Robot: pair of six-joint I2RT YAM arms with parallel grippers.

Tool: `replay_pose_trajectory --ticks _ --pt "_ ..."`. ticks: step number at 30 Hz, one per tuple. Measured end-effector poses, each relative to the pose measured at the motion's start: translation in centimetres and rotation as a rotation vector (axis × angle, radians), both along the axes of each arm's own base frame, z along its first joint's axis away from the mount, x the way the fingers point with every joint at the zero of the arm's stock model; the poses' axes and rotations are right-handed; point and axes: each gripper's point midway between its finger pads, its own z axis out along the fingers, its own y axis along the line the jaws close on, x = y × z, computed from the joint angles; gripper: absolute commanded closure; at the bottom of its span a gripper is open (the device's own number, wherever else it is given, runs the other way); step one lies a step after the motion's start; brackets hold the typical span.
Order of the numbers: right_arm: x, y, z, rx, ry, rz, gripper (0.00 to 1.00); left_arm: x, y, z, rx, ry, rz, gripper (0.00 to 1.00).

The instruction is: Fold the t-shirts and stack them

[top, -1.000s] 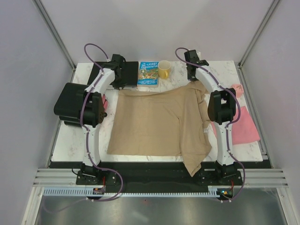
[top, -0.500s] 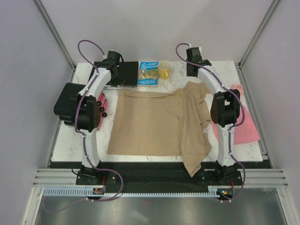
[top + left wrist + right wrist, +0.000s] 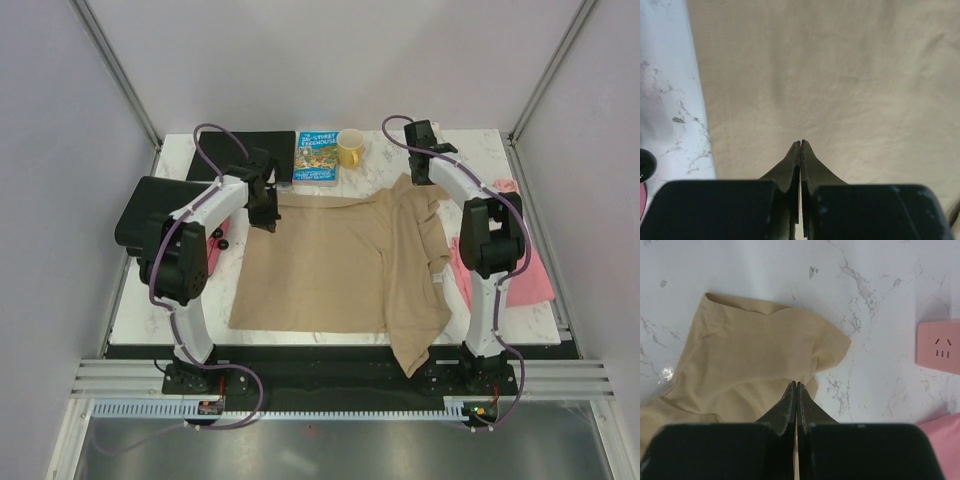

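Observation:
The tan t-shirt (image 3: pixel 320 260) lies spread on the marble table (image 3: pixel 150 310), its right side folded over toward the middle. My left gripper (image 3: pixel 268 212) is shut with its tips above the shirt's far left corner. In the left wrist view the shut left gripper (image 3: pixel 800 142) hovers above flat tan cloth (image 3: pixel 840 75) with nothing visible between the jaws. My right gripper (image 3: pixel 424 182) is shut at the shirt's far right sleeve; in the right wrist view the gripper (image 3: pixel 797 384) hovers above the sleeve's (image 3: pixel 750 350) edge. The pink t-shirt (image 3: pixel 530 275) lies at the right, under the right arm.
A blue book (image 3: pixel 317 157) and a yellow mug (image 3: pixel 350 149) stand at the back, just beyond the tan shirt. A black box (image 3: pixel 150 215) sits at the left edge. A small pink power socket (image 3: pixel 940 346) lies on the marble right of the sleeve.
Both arms swung in from the back of the table over the tan shirt's far corners. Both grippers have shut.

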Motion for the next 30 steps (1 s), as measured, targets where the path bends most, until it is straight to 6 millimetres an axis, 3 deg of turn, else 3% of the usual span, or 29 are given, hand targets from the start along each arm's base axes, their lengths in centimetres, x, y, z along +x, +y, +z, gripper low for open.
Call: replay_pose_trajectory --ticks 6,10,18,24,30 --pt "0.4 -0.4 -5.3 -0.029 0.099 -0.012 1.00 -0.8 -1.2 -0.6 -0.035 0.015 -0.047 0.98" --pt "0.3 -0.4 -7.3 -0.037 0.141 -0.013 1.00 -2.1 -1.5 -1.6 -0.037 0.048 -0.079 0.98" --pt "0.9 -0.6 -7.9 -0.046 0.157 -0.019 1.00 -4.3 -2.0 -3.4 -0.023 0.105 -0.134 0.98" --pt "1.1 -1.0 -7.7 -0.061 0.161 -0.027 1.00 -6.3 -2.6 -5.7 -0.005 0.178 -0.165 0.98" --pt "2.2 -2.2 -7.5 -0.075 0.152 -0.041 1.00 -6.5 -2.7 -5.9 -0.015 0.170 -0.168 0.98"
